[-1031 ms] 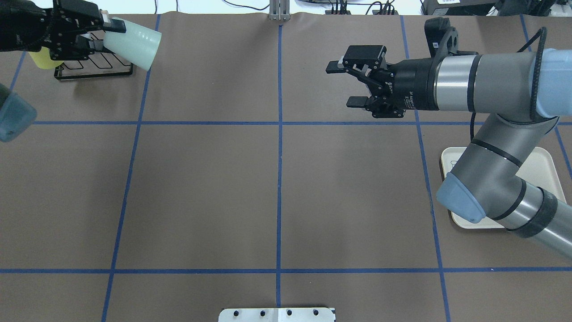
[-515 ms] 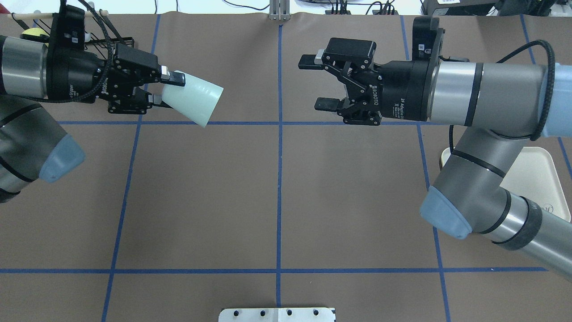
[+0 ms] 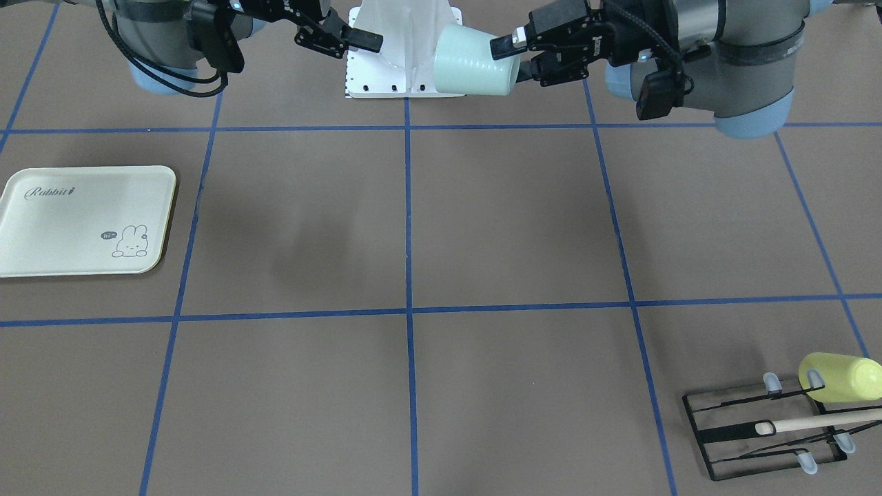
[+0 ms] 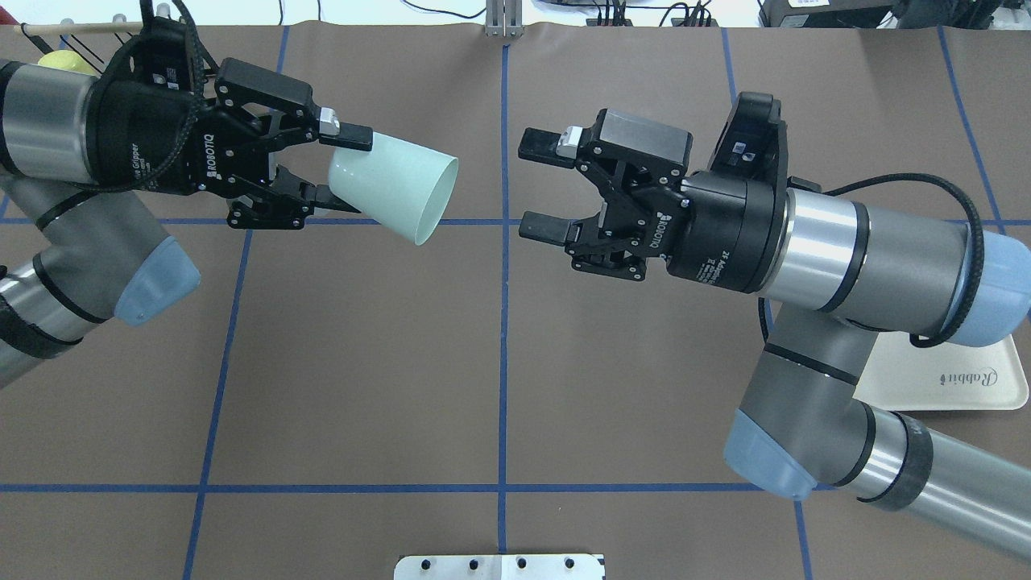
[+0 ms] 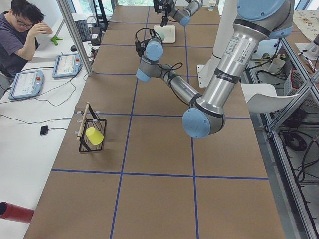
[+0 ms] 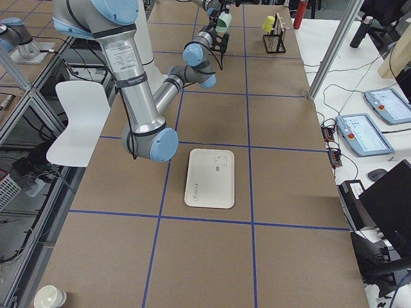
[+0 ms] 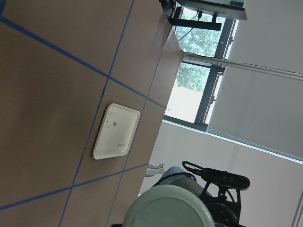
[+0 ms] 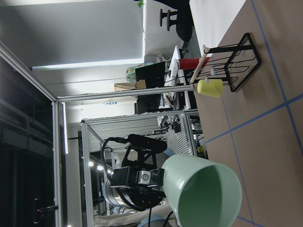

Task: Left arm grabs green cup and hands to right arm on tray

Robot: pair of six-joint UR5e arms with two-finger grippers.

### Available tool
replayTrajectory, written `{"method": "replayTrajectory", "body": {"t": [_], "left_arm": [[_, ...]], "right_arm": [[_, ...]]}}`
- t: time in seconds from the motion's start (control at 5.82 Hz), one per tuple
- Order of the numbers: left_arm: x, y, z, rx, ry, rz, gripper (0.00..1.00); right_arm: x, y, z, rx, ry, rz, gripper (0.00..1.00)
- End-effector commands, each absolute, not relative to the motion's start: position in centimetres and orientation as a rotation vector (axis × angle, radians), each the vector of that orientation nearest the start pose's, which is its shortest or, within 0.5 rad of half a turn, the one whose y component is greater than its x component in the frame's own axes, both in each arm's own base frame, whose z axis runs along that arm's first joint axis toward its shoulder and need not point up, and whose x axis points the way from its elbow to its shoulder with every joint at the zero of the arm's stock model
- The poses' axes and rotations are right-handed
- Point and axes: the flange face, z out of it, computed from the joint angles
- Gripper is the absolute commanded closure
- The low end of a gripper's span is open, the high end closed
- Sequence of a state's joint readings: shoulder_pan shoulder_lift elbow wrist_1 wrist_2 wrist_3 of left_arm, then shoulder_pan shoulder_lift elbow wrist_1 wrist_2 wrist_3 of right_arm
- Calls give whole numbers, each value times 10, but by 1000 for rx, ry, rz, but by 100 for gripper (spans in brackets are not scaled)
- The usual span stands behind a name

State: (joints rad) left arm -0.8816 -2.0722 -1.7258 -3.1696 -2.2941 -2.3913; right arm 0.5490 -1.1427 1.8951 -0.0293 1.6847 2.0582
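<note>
The left tool (image 4: 345, 171) is clamping the green cup (image 4: 399, 189) by its base in the air, well apart from the tray (image 4: 966, 385). The right tool (image 4: 536, 187), nearer the tray, is hanging with fingers apart; it should grip the rim firmly before any release.

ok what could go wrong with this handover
The left gripper pinches only the narrow base of the green cup, which juts out tilted; a nudge may lever it loose.
The open right gripper faces the wide rim; a finger could strike it rather than straddle it.
It hangs away from the tray; dropped, it could roll.
</note>
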Motion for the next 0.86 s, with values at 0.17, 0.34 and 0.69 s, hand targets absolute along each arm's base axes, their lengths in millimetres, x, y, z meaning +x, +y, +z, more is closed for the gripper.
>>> {"method": "replayTrajectory", "body": {"t": [0.17, 0.34, 0.69], "left_arm": [[265, -428, 141, -395, 2108, -206, 100], [264, -427, 141, -394, 2110, -203, 100], [267, -428, 145, -393, 2096, -205, 100]], "right_arm": [[-339, -337, 142, -8, -2385, 393, 2], [-339, -338, 138, -10, -2385, 394, 3], [-339, -338, 130, -21, -2345, 421, 4]]}}
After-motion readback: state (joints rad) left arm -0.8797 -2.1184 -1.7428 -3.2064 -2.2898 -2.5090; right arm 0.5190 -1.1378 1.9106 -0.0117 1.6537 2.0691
